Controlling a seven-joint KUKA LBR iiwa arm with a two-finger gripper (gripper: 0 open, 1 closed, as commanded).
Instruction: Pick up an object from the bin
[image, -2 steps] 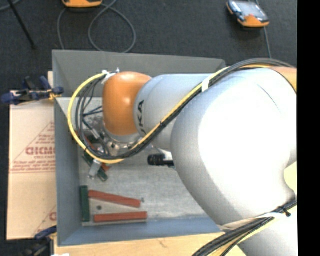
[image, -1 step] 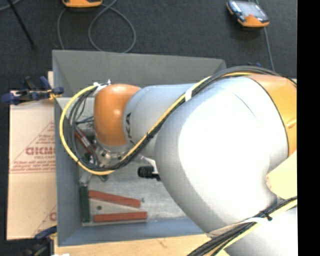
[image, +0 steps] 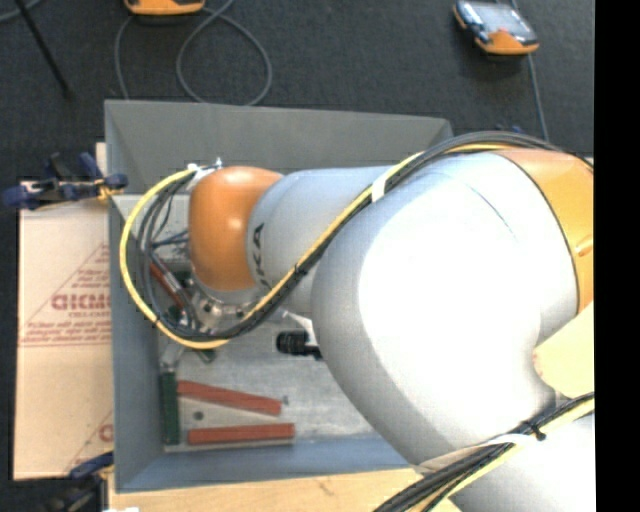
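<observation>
My gripper is low over the left part of the bin, mostly hidden under the arm's orange cover and its cables; only a bit of its metal body shows. Just left of it lies a thin red stick-like thing, partly behind the cables. A small black cylinder lies to its right, next to the arm. Nearer the front wall lie two flat red bars, with a dark green bar across their left ends.
The big white arm covers the right half and the middle of the bin. The bin's left wall stands close beside the gripper. Grey floor shows between the gripper and the red bars.
</observation>
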